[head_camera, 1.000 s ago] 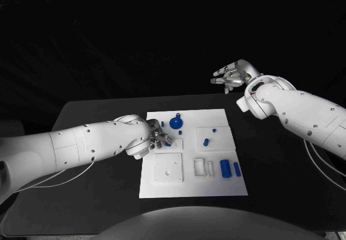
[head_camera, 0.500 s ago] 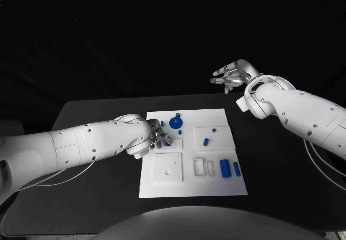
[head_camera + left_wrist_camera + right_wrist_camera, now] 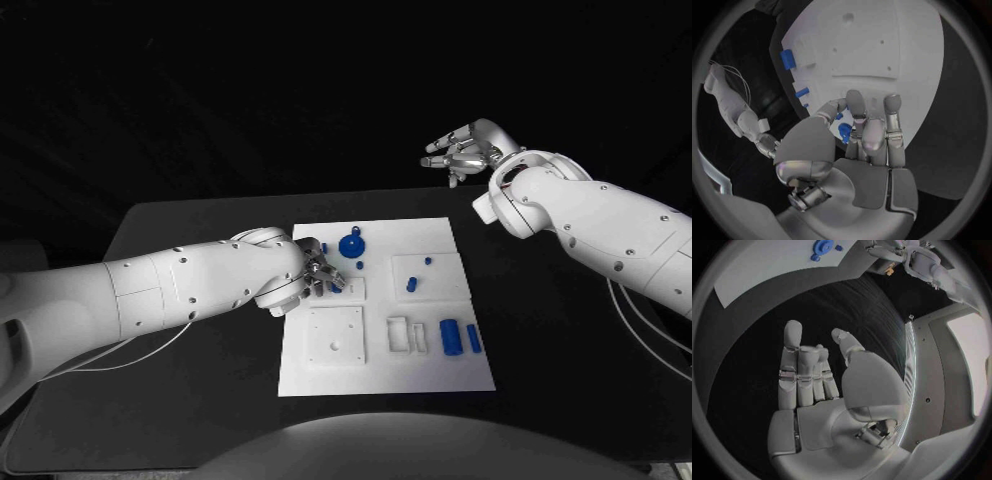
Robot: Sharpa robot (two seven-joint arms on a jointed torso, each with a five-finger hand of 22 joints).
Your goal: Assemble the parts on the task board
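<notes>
The left hand [image 3: 315, 275] is working over the task board [image 3: 433, 370] near its left edge, fingers [image 3: 893, 120] pinching a small blue part [image 3: 844, 132] just above a recessed square there. The right hand [image 3: 459, 152] is hovering off beyond the table's far right corner, fingers apart and holding nothing. The pinch looks shallow, so the part may be slipping or tilting as it goes down; a crooked entry could be jamming it against the recess edge or nudging the board.
</notes>
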